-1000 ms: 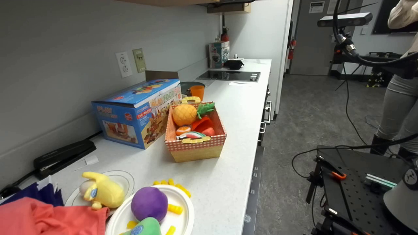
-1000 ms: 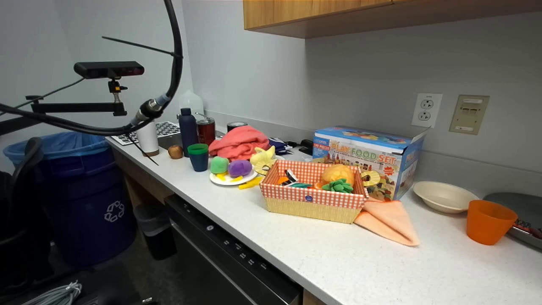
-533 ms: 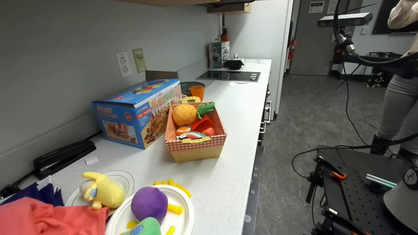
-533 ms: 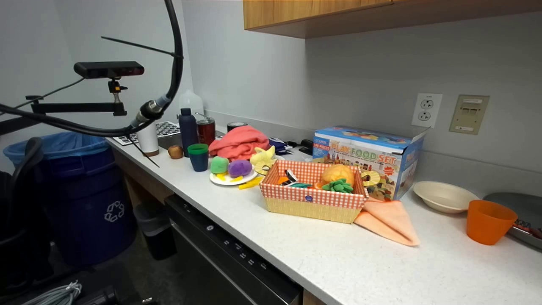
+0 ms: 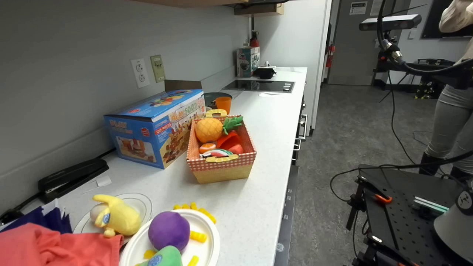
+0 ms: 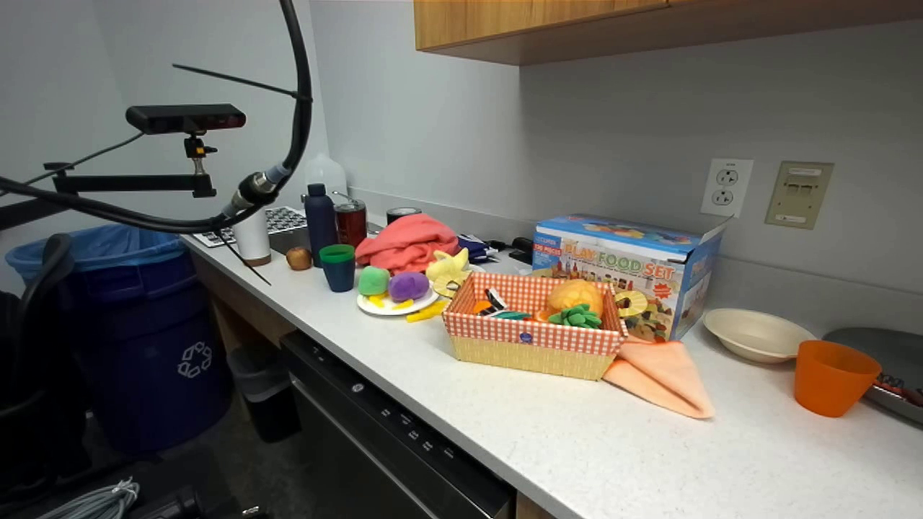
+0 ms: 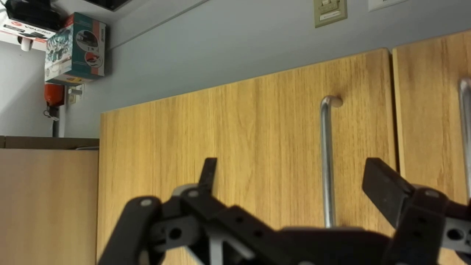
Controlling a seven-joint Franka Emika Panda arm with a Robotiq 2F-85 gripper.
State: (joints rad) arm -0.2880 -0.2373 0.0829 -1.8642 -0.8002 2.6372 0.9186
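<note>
- Pincer (image 7: pixel 290 165): spread wide, fingers (image 7: pixel 384 191) well apart, along the bottom of the wrist view; out of frame in both exterior views.
- Cabinet door (image 7: pixel 250 140), one, light wood: beyond the pincer, backing the gap between its fingers.
- Bar handle (image 7: pixel 326 158), one, metal, fixed to that door: between the pincer's fingers as seen in the wrist view, nearer the right-hand one; one end hidden behind the pincer; contact not tellable.
- Matching door (image 7: pixel 427 110), one, with like handle (image 7: pixel 466 125): beyond the pincer's right-hand finger, just beside the first.
- Brownish wood panel (image 7: pixel 48 206), one: off to the left of the pincer.
- Wall (image 7: pixel 220 62), grey, with beige wall plate (image 7: pixel 329 10): beyond the pincer, higher in the wrist view.
- Teal carton (image 7: pixel 79 51), printed, with red canister (image 7: pixel 54 94) just beside: far off from the pincer, upper left in the wrist view.
- Counter (image 6: pixel 548 432), pale: seen at length in both exterior views; lie of its goods relative to the pincer not tellable.
- Basket (image 6: pixel 537 353), red-checked, on the counter: holding plush pineapple (image 5: pixel 208 130) and toy watermelon slice (image 5: pixel 214 152).
- Play-food box (image 6: pixel 613 249), blue: just beside the basket.
- White plate (image 5: pixel 213 240), near the basket: bearing purple plush toy (image 5: pixel 169 231) and green plush toy (image 5: pixel 162 257).
- Orange cup (image 6: pixel 833 378), upright: well apart from the basket.
</note>
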